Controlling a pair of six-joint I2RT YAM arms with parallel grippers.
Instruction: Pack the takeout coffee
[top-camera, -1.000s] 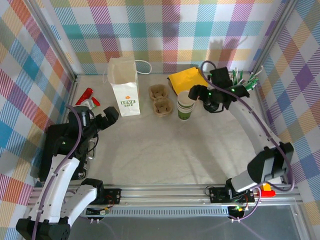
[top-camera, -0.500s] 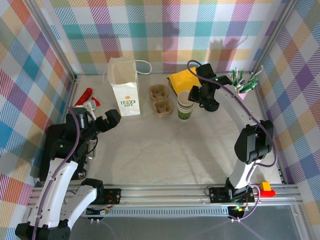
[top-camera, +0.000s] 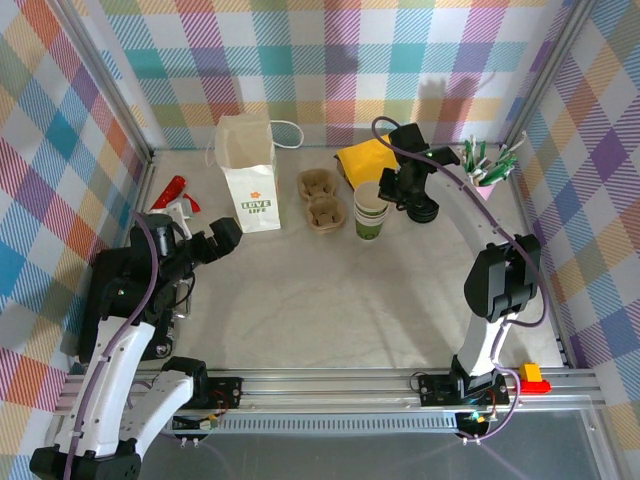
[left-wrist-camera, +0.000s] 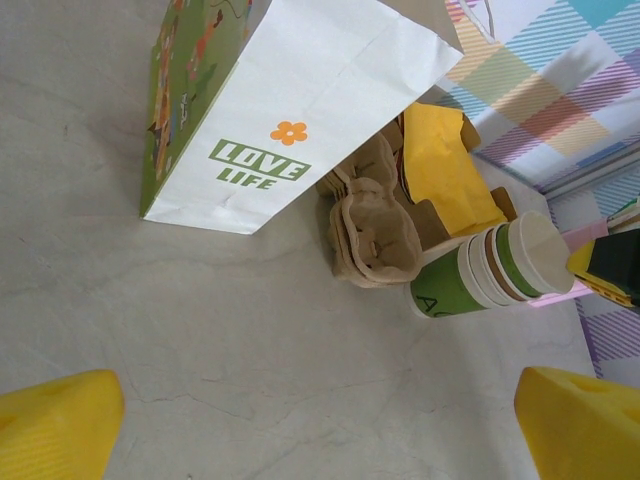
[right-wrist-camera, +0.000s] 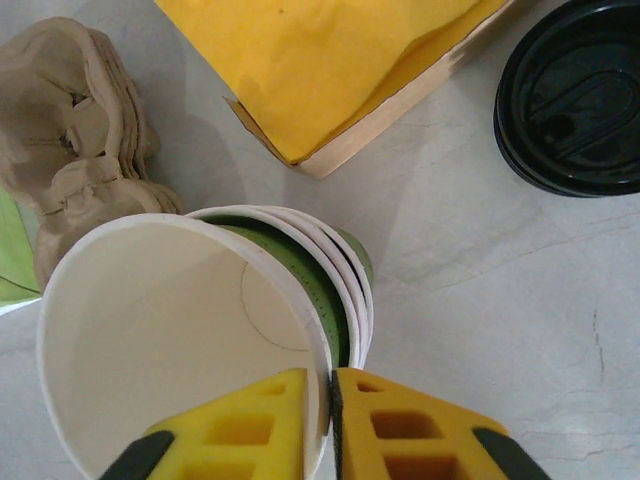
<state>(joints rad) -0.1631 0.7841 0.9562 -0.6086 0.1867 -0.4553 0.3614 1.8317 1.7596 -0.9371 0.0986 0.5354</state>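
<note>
— What writing can you read?
— "LOVE LIFE", green, on the white paper bag near the worktop's far edge.
— Your jaws?
— Your right gripper pinches the rim of the top lidless cream-and-green paper cup of a stack. Your left gripper stands spread wide.
— The takeout coffee?
— Cannot tell. Round black plastic lids lie beside the stack.
</note>
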